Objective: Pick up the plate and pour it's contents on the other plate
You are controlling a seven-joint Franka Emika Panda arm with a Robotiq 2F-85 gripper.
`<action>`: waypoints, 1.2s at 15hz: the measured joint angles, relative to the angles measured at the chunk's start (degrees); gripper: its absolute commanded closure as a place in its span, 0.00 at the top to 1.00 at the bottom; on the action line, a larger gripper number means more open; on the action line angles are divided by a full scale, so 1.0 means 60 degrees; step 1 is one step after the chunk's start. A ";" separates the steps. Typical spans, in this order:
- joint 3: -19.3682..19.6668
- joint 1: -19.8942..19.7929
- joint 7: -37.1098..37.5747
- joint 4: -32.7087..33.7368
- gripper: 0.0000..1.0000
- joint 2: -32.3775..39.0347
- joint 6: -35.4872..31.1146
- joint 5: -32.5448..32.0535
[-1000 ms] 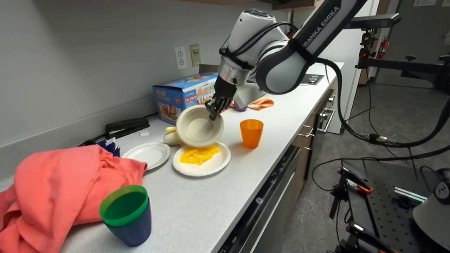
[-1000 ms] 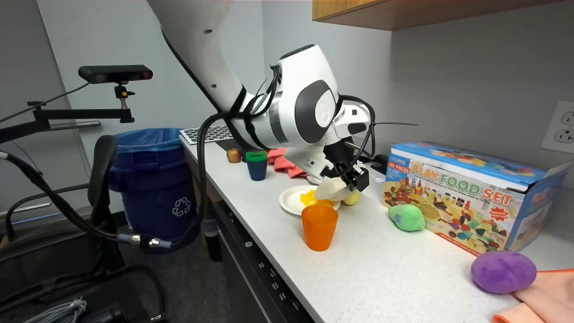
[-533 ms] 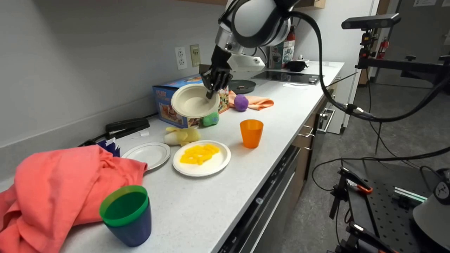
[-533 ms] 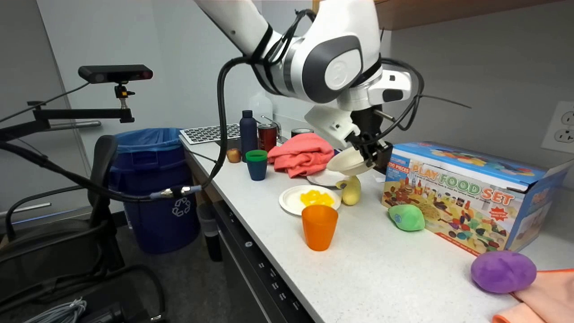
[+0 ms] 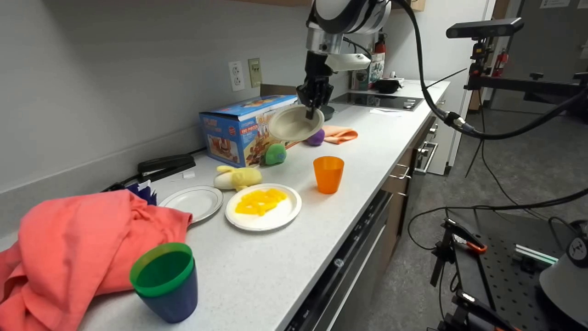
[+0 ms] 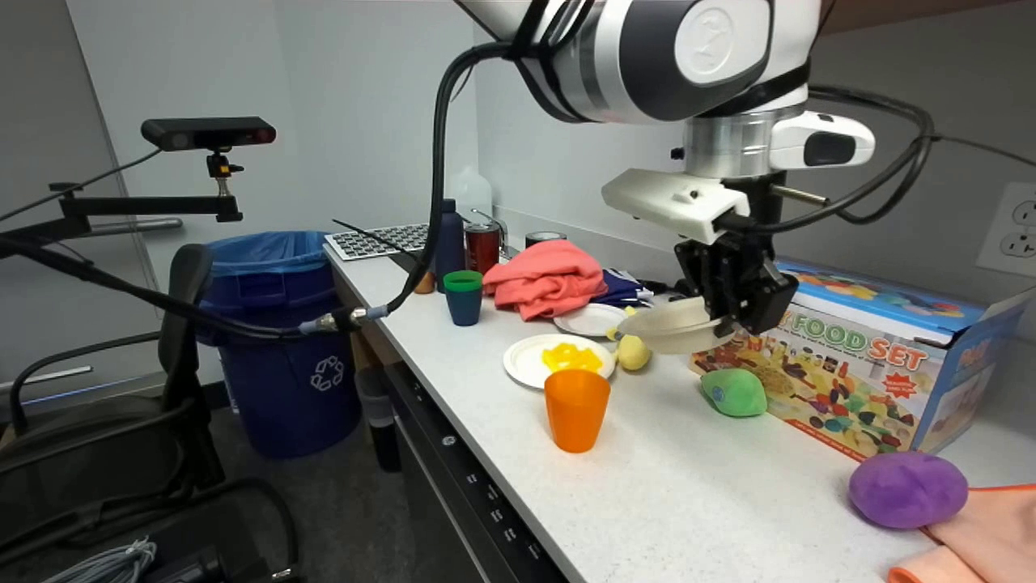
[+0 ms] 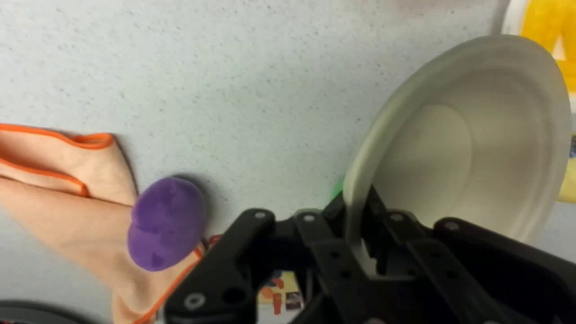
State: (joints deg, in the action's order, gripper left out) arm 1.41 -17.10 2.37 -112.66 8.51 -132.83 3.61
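Note:
My gripper (image 5: 311,113) is shut on the rim of a beige bowl (image 5: 293,124) and holds it above the counter, in front of the toy box. The bowl is tilted and its visible inside is empty; it also shows in an exterior view (image 6: 665,325) and in the wrist view (image 7: 450,153). In the wrist view one finger of the gripper (image 7: 354,204) is on each side of the rim. A white plate (image 5: 281,219) lies on the counter with yellow pieces (image 5: 260,201) on it. In the wrist view only the edge of this plate (image 7: 512,18) shows.
An orange cup (image 6: 576,411) stands beside the plate. A yellow plush toy (image 5: 243,178), a smaller white plate (image 5: 195,204), a green plush toy (image 6: 734,393), a play-food box (image 6: 817,376) and a purple toy (image 7: 166,223) are around. Nested cups (image 5: 164,282) stand near a red cloth (image 5: 87,243).
The gripper has lifted the bowl off from over the plate and moved it toward the box and purple toy. The bowl is tilted less. The yellow pieces stay on the plate.

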 measured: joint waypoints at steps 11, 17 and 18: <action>0.1172 0.0151 -0.0612 -0.0056 0.02 0.0970 0.0440 -0.0196; 0.1387 0.0151 -0.0962 -0.0240 0.32 0.1248 0.0331 -0.0217; 0.1386 0.0169 -0.0965 -0.0310 0.34 0.1270 0.0262 -0.0244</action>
State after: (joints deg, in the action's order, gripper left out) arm 9.72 -16.09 -3.42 -114.52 16.13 -131.26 2.15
